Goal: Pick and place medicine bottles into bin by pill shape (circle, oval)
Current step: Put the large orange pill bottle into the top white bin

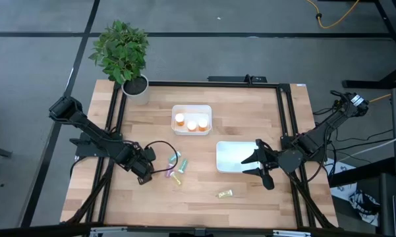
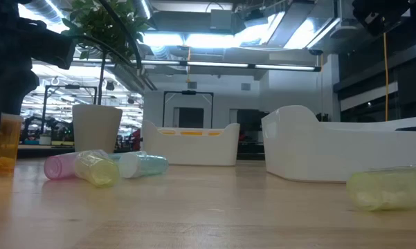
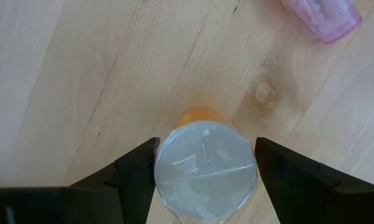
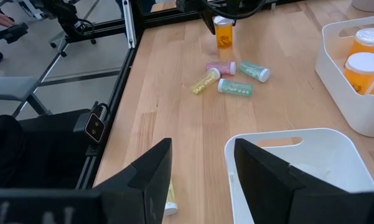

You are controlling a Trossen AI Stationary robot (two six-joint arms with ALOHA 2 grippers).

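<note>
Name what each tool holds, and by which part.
Left tool: around the orange bottle at its white cap; contact unclear. Right tool: nothing.
</note>
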